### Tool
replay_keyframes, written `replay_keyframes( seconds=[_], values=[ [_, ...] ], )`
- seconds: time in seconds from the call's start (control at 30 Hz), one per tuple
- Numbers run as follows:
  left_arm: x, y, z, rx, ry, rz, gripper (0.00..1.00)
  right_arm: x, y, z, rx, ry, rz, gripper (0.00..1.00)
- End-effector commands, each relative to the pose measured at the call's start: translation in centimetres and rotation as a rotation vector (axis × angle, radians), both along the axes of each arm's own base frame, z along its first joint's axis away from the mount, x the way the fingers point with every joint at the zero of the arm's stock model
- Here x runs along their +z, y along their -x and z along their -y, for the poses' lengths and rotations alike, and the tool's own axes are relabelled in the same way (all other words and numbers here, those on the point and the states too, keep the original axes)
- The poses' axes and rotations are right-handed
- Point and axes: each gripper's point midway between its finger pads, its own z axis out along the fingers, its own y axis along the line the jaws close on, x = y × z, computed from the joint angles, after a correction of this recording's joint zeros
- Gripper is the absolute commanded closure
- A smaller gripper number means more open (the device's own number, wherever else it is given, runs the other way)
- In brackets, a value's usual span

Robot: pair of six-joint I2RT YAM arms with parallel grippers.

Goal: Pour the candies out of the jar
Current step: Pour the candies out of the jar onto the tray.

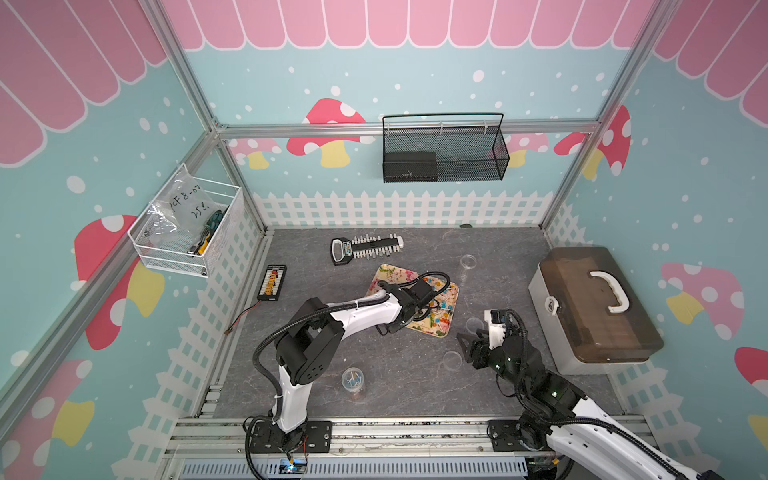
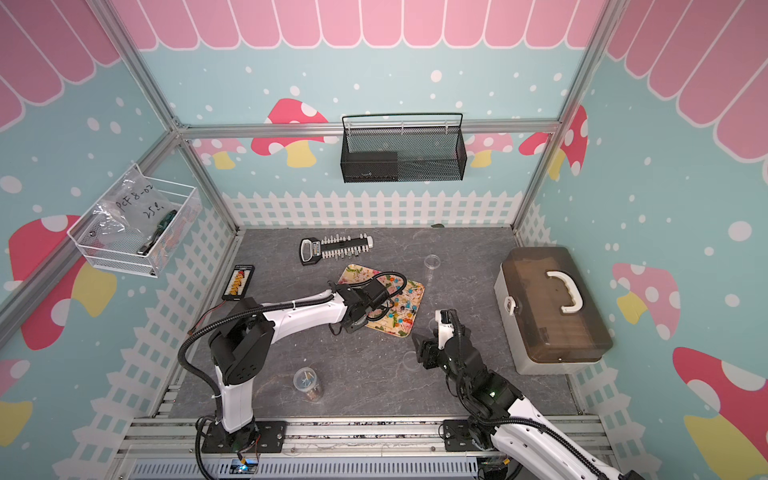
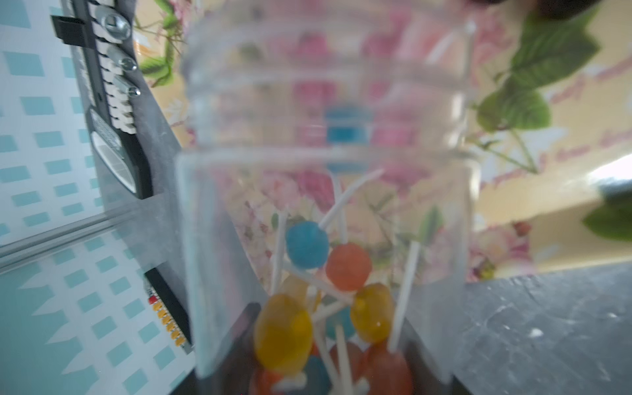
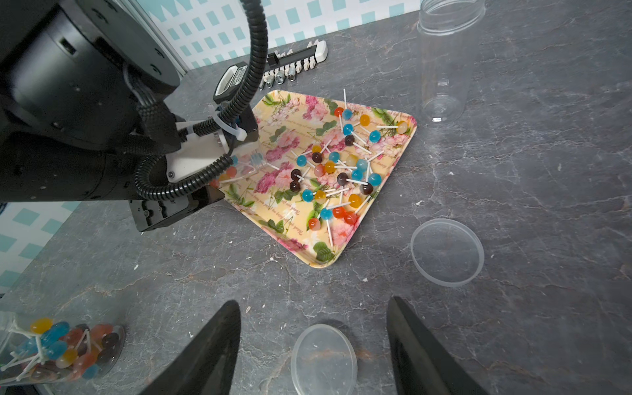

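The grey stone-look table (image 1: 399, 382) carries everything. On its right side sits a toolbox (image 1: 594, 303) with a smoky lid and a white handle. Near the middle lies a flowered tray (image 4: 273, 205).

The left gripper (image 1: 409, 313) reaches over the tray's edge and is clamped tight on the clear jar (image 3: 325, 205). The jar is tipped over, with its threaded mouth out above the tray. The right gripper (image 4: 313, 302) hovers over bare table on the near side of the tray, its jaws spread wide and nothing between them.

An empty jar (image 4: 444, 61) stands upright beyond the tray. A second jar (image 4: 58, 349), partly filled with lollipops, sits near the left arm's base. Two clear lids lie on the table — one (image 4: 447, 251) just beside the tray, the other (image 4: 323, 359) under the right gripper.

Most of the candies (image 4: 337, 167) are scattered over the tray — blue, orange, red and dark heads on thin white sticks. A small cluster (image 3: 307, 246) is inside the held jar, bunched at its closed end.
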Motion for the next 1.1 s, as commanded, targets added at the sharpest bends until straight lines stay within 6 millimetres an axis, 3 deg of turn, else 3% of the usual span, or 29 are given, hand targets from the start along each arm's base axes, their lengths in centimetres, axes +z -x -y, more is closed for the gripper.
replay_keyframes(
  seconds=[0.0,0.7,1.07],
  values=[
    [1.3,-1.5,-0.4,-0.051,-0.128,0.091,0.55,-0.8,0.2,0.3,-0.016,-0.001,-0.020,0.34],
    [0.6,-1.6,-0.6,-0.235,-0.366,0.140,0.55,-0.8,0.6,-0.3,0.016,-0.022,-0.036,0.34],
    [0.8,-2.3,-1.1,-0.289,-0.493,0.179,0.55,-2.4,1.5,-1.4,0.082,-0.022,-0.111,0.34]
  ],
)
